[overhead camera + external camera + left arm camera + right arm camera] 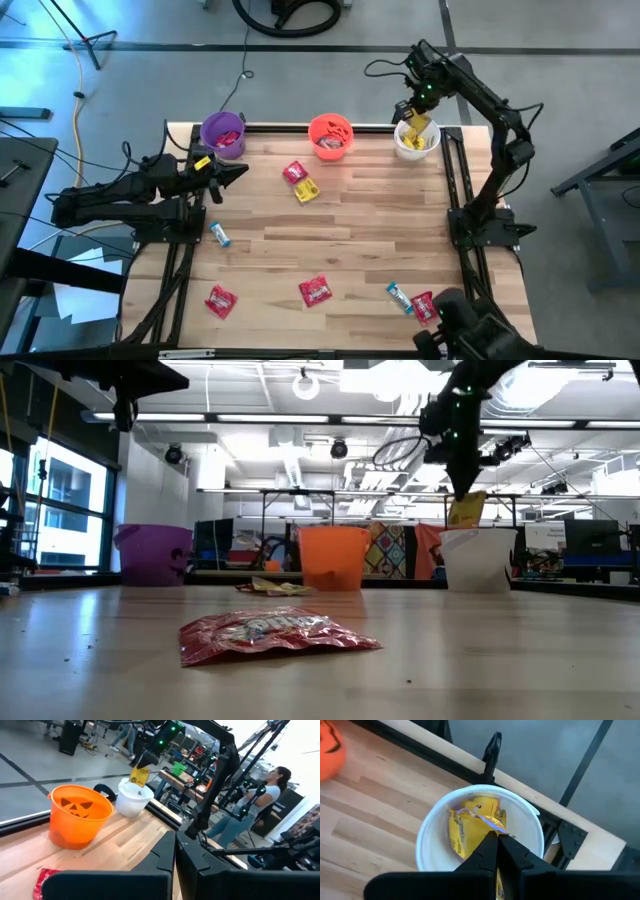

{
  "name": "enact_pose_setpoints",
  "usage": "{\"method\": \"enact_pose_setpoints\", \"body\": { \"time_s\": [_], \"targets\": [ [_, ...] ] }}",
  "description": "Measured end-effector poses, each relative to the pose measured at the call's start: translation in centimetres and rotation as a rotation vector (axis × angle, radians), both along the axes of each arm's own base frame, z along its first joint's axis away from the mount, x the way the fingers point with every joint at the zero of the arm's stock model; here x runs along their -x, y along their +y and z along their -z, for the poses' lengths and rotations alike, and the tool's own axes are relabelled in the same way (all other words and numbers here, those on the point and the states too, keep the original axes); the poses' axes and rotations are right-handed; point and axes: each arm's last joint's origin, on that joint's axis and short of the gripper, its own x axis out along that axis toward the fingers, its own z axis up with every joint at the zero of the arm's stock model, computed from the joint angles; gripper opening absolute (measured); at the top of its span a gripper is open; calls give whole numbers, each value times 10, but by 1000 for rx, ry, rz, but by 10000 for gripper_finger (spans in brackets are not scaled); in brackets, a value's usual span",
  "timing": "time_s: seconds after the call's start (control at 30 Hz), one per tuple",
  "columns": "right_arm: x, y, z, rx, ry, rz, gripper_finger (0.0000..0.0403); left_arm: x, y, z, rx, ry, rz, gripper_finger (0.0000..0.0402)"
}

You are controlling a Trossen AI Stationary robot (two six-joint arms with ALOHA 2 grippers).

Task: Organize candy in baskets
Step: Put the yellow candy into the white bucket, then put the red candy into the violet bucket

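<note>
High view: right gripper [418, 108] is pinched shut on a yellow candy packet [418, 126], hanging straight over the small white plastic bucket [414, 146] at the table's [380, 220] 1 o'clock corner, so release looks next. Left gripper [240, 173] sits closed, empty, at 10 o'clock.

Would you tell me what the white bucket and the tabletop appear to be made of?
White bucket: likely plastic, with a smooth, thin, evenly coloured wall and rolled rim. Tabletop: looks like wood, pale planks with visible grain and seams, matte finish.
</note>
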Motion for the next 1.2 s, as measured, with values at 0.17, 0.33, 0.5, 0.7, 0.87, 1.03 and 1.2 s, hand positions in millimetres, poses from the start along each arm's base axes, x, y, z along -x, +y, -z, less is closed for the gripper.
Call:
{"method": "enact_pose_setpoints", "body": {
  "time_s": [0.17,0.33,0.5,0.7,0.87,1.03,1.2],
  "targets": [
    [2,-7,40,-90,-19,6,0,-5,1,3,3,29,-2,0],
    [8,-5,87,-132,-26,28,1,-13,2,7,32,65,-12,0],
    [11,-2,101,-123,19,74,34,-26,6,13,91,124,-37,0],
    [10,-5,71,-55,37,59,122,-44,19,10,121,305,-31,0],
    [8,-9,21,64,-28,32,170,-59,36,21,153,512,-11,0],
    [5,4,-34,197,-97,-37,180,-74,58,36,195,614,20,2],
    [3,28,-78,316,-181,-91,181,-88,78,55,127,747,32,32]
  ]
}}
